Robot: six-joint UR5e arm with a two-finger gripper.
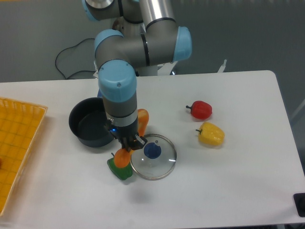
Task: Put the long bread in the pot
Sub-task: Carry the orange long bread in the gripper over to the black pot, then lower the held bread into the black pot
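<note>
I see the pot [90,128] left of the lid [153,156], with the bread [125,156] between them. Two peppers [211,134] lie right of my gripper [129,144].

So the grey UR5e arm with light-blue joint caps [143,45] comes in from the top of the frame, folds at a chunky elbow, then drops its last segment straight down. The wrist [117,95] is basically vertical, blue cap facing up toward the camera, and there's a small blue light glowing on its lower side. Below it, the black two-finger gripper [128,144] points down, fingers pinched in tight on the glossy orange baguette-shaped toy loaf [125,156], gripping it around the middle.
</note>
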